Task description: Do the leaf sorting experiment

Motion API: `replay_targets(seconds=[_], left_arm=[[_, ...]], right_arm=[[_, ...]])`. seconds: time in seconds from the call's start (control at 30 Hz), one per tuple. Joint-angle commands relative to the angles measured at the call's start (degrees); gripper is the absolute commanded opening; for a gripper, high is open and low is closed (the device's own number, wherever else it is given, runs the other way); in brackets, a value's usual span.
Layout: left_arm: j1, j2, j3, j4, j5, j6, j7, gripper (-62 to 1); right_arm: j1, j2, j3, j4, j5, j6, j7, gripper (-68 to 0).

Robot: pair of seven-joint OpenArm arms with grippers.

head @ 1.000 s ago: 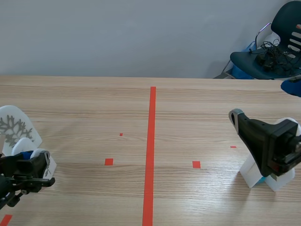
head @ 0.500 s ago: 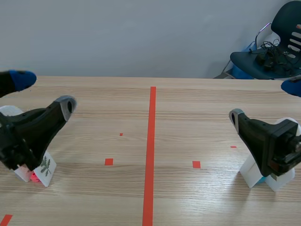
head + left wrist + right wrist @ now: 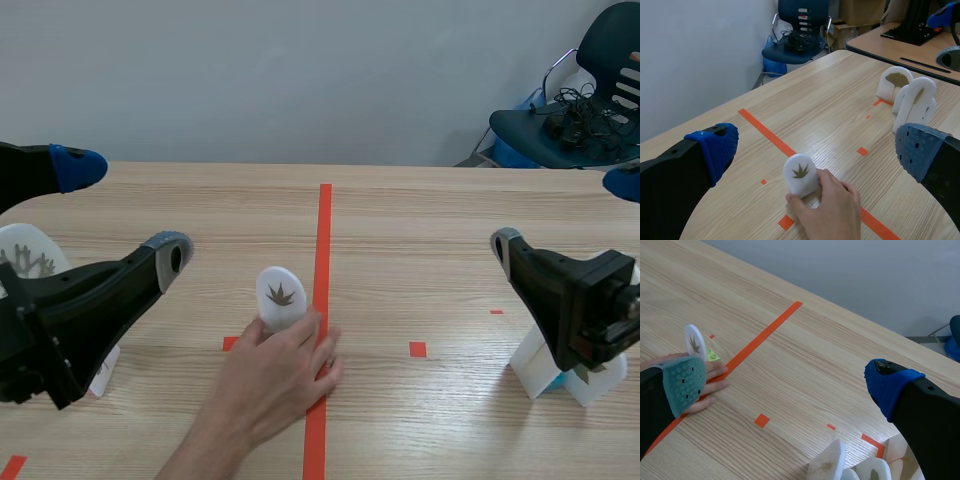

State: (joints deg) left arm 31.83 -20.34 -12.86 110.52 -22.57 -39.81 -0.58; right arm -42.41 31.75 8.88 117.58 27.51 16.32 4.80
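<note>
The scene camera sits high between the left arm (image 3: 70,320) and right arm (image 3: 575,315), facing up the table (image 3: 450,220). Both wrist cameras look inward and down from opposite sides. All three share the hand (image 3: 275,375) holding the leaf card (image 3: 281,296).

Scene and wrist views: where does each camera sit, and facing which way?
Scene: between the arms, facing across the table; shows left gripper, right gripper.
Left wrist: behind that gripper, looking at the hand holding the leaf card; own fingers open.
Right wrist: likewise, from the other side; own fingers open.
All three share hand and card.
</note>
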Motion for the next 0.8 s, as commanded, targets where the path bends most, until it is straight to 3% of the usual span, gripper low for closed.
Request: replay_targets(seconds=[0.0,0.33,0.53,0.63,0.77], left_arm=[[-0.1,0.1,0.3,-0.2,-0.8,-0.1,-0.8,1.4],[-0.1,-3.5,0.3,-0.2,-0.8,-0.1,-0.6,1.4],[-0.1,-4.5,0.3,-0.2,-0.8,-0.1,0.3,1.4],[-0.1,-4.6,0.3,-0.2,-0.8,-0.1,0.5,1.4],[-0.1,-4.6,0.3,-0.2,-0.8,-0.1,0.5,1.4]], right_arm=[[0.8,0.0,0.2,0.0,0.4,0.0,0.6,0.4],[4.8,0.0,-2.1,-2.3,0.4,0.0,-0.2,0.4],[12.2,-1.3,-11.3,-8.9,-0.5,0.0,-0.2,0.4],[17.0,-3.9,-16.5,-13.2,-0.8,0.0,-0.2,0.4],[22.9,-8.3,-23.1,-18.5,-5.2,-0.1,-0.2,0.4]])
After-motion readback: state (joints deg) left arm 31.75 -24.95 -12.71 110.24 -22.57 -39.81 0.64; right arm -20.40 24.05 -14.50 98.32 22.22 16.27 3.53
